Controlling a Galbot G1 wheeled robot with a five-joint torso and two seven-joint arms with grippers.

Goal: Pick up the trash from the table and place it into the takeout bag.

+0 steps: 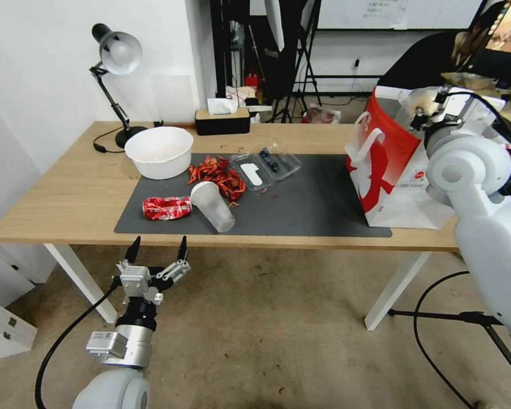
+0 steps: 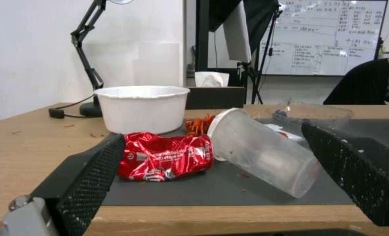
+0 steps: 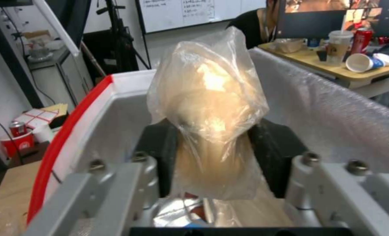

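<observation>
Gripping pale ball (image 3: 209, 108) over takeout bag (image 1: 389, 170) — right claw (image 3: 212, 154); left claw (image 1: 157, 249) spread — labels unreadable.

Can (image 1: 167, 207) left of cup (image 1: 213, 205), on mat (image 1: 312, 204)

Bright, even indoor light; soft shadows under the bench (image 1: 68, 199); glare on the plastic-wrapped ball (image 3: 207, 98); wrist views slightly blurred.
</observation>
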